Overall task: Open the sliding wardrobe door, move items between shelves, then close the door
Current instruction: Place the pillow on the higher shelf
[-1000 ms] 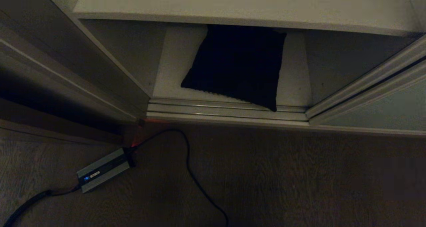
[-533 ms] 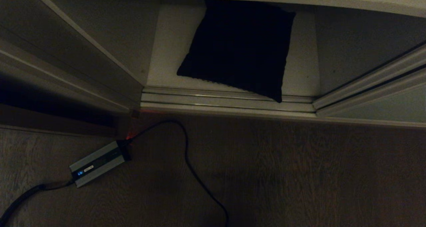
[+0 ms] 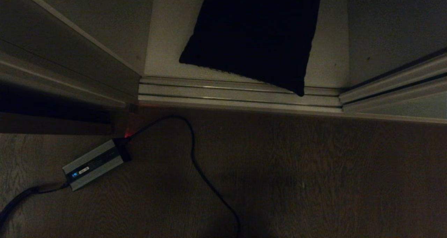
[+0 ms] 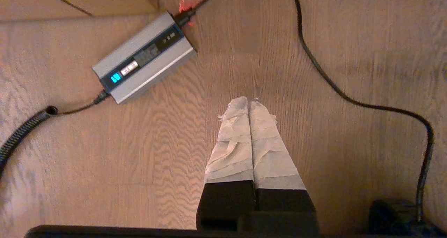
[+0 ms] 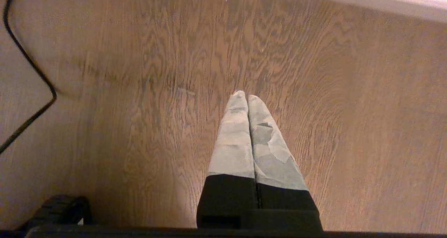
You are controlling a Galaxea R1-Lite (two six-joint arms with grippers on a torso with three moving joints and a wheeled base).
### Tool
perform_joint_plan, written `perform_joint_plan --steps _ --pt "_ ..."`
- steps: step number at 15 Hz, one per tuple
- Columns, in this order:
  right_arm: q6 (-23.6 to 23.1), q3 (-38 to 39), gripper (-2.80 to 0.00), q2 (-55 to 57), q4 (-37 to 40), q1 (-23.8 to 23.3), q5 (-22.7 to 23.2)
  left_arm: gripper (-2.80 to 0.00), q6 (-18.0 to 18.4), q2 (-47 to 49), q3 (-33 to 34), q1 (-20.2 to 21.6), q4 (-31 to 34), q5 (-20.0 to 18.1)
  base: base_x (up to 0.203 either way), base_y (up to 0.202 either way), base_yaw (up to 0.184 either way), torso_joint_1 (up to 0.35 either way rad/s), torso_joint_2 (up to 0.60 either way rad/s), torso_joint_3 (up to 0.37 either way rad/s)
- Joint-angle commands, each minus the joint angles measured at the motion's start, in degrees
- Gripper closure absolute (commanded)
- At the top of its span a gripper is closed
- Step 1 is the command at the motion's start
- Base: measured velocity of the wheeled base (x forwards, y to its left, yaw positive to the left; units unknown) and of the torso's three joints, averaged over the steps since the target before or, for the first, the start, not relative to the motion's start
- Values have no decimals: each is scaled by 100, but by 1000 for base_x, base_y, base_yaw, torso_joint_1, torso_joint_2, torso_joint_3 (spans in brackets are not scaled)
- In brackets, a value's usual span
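One cushion (image 3: 253, 35), dark in this light, lies flat on the one shelf (image 3: 164, 46) in view, the lowest, between two pale side walls; its near right corner overhangs the ribbed floor track (image 3: 237, 95) at the wardrobe's threshold, and its far end is cut off by the top edge of the head view. One door (image 3: 408, 109), a pale panel in a thin light frame, stands slid to the right of the opening, leaving the shelf exposed. Two grippers appear, each only in its own wrist view and neither in the head view. The left gripper (image 4: 248, 103) points down at bare floor (image 4: 174, 143), its two tape-wrapped fingers (image 4: 232, 140) pressed together on nothing; the right gripper (image 5: 243, 95) likewise hangs over the floor with its two taped fingers pressed together and empty. Both are well apart from the cushion, which appears in neither wrist view. The floor is wood-grain board, running up to the track. On it, left of the opening, lies one silver box (image 3: 93, 164) with a small blue light; one thin black cable (image 3: 195, 161) loops from its far end across the floor, and a thicker ribbed lead (image 4: 21, 133) leaves its near end. Pale panelling (image 3: 52, 123) borders the opening on the left.
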Motion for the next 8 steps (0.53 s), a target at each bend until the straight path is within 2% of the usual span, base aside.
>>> perform_joint_plan --steps 1,8 --pt "-5 18 0 0 0 0 3 0 -16 10 1 -2 -1 4 0 0 0 5 10 -199" --pt "-5 18 0 0 0 0 3 0 -33 10 6 1 -1 4 0 0 0 2 5 -197"
